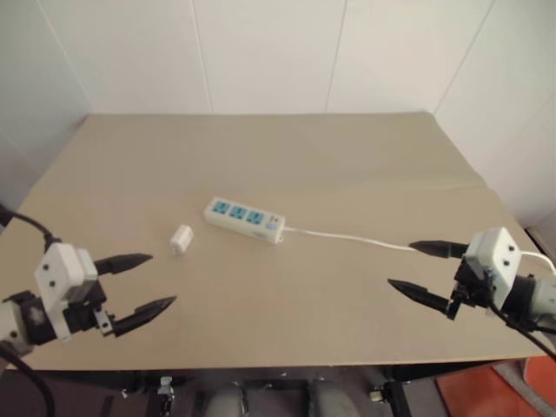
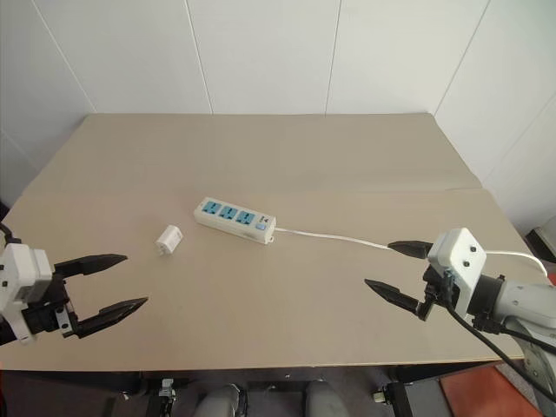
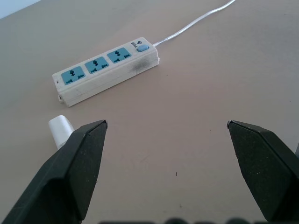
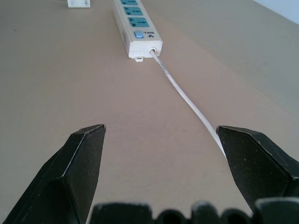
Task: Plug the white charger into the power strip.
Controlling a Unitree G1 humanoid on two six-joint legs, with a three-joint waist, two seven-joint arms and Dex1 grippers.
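This looks like a bare test room or robotics lab rather than a home or office. A plain tan table with a matte top, showing a faint seam across its right side, stands pushed into a corner of white panelled walls whose vertical joints are the only detail. The walls carry no pictures or shelves. On the table lie just a white power strip with blue socket faces and a thin cord, and a small white charger just beside it. At the lower right edge, a patch of orange-red floor shows below the table.
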